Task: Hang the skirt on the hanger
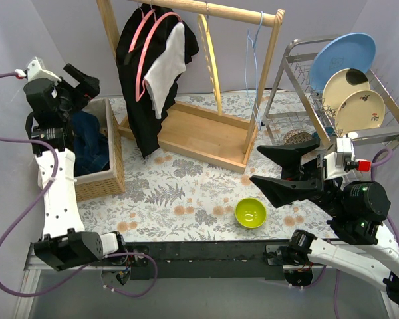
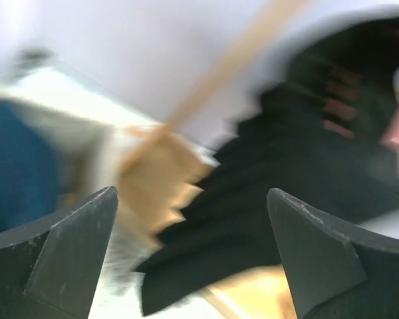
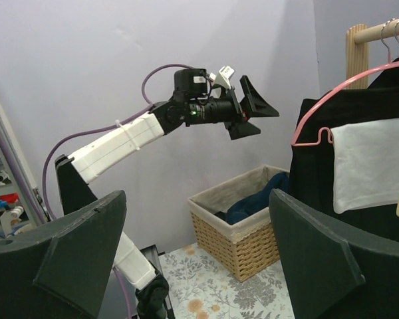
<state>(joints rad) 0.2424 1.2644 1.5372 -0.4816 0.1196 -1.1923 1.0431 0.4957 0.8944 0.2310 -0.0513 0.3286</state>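
A black skirt and a white cloth hang on pink hangers from the wooden rack's rail. My left gripper is open and empty, raised above the wicker basket, to the left of the skirt. Its blurred wrist view shows the skirt beyond the open gripper. My right gripper is open and empty at the right, pointing left. The right wrist view shows the skirt, the pink hangers and the left gripper past the right gripper.
A wicker basket with a blue garment stands at the left. A green bowl sits near the front. A dish rack with plates is at the back right. A yellow hanger and a blue hanger hang on the rail.
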